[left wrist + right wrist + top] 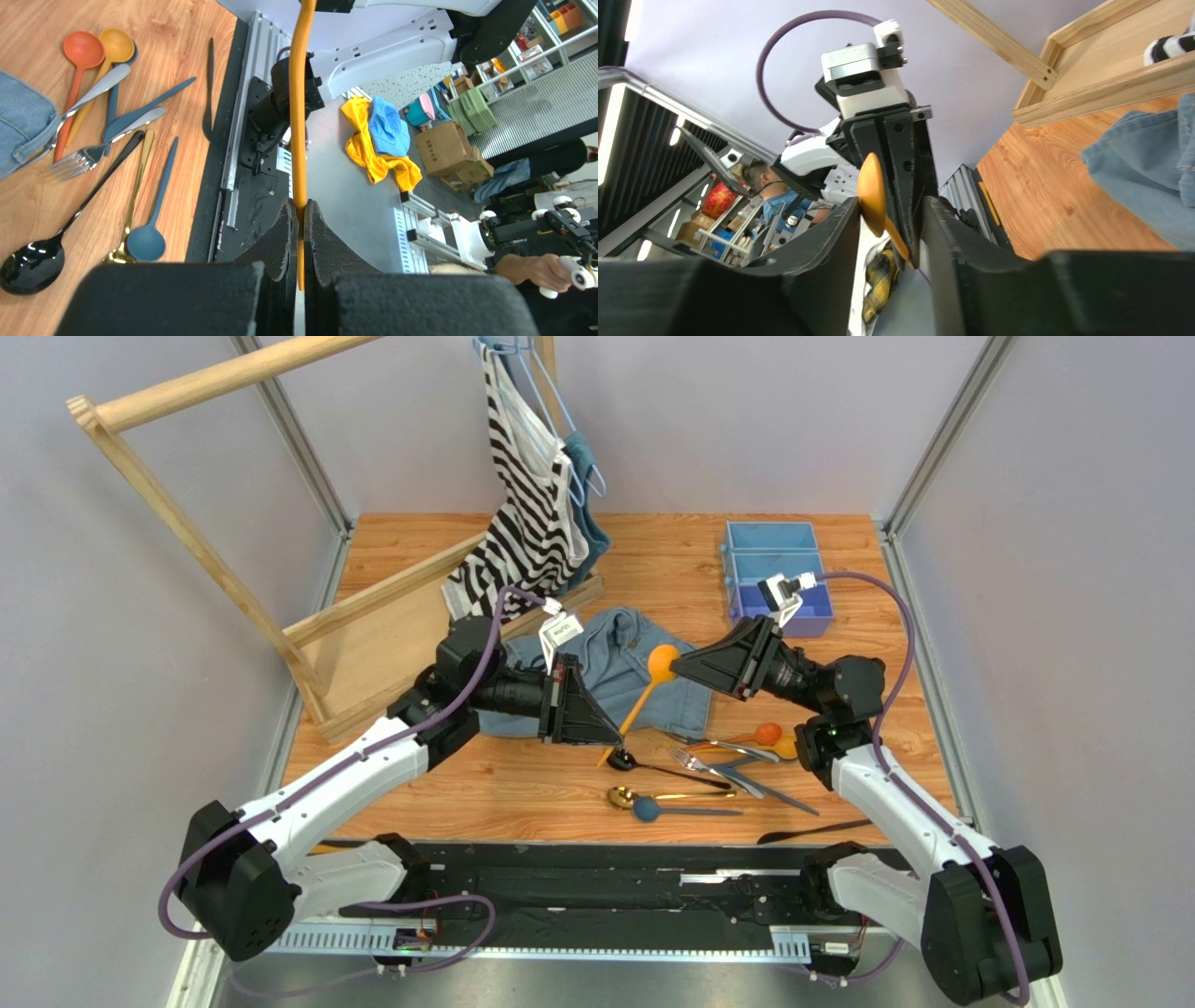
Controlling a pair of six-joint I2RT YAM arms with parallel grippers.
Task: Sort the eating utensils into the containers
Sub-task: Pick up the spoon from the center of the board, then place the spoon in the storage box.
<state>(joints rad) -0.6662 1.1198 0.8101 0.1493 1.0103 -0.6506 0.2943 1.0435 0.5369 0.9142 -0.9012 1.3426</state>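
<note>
Both arms meet in mid-air over the middle of the desk [421, 770], with a yellow-orange spoon [643, 697] slung between them. The left pincer [300, 224] is clamped tight on the handle, its two black fingers pressed flat against it with no gap showing. The spoon slants up and to the right from there, clear of the wood.

Its bowl sits in the mouth of the right pincer [892, 231]. That one is parted, with the bowl close to one finger [829, 259] and daylight on the other side. I cannot tell whether the finger touches it.

Below them, a denim cloth [617, 637] lies crumpled. Nearer the arm bases the remaining cutlery is scattered in a loose heap: a black spoon [28, 262], a gold spoon [620, 795] and a blue spoon [145, 241] lie side by side. A fork [77, 159] lies just beyond them, and an orange spoon [83, 50] is farther right. A dark knife [208, 84] lies apart at the desk's near edge.

The light blue tray [731, 567] stands at the far right of the desk, well apart from the heap.
</note>
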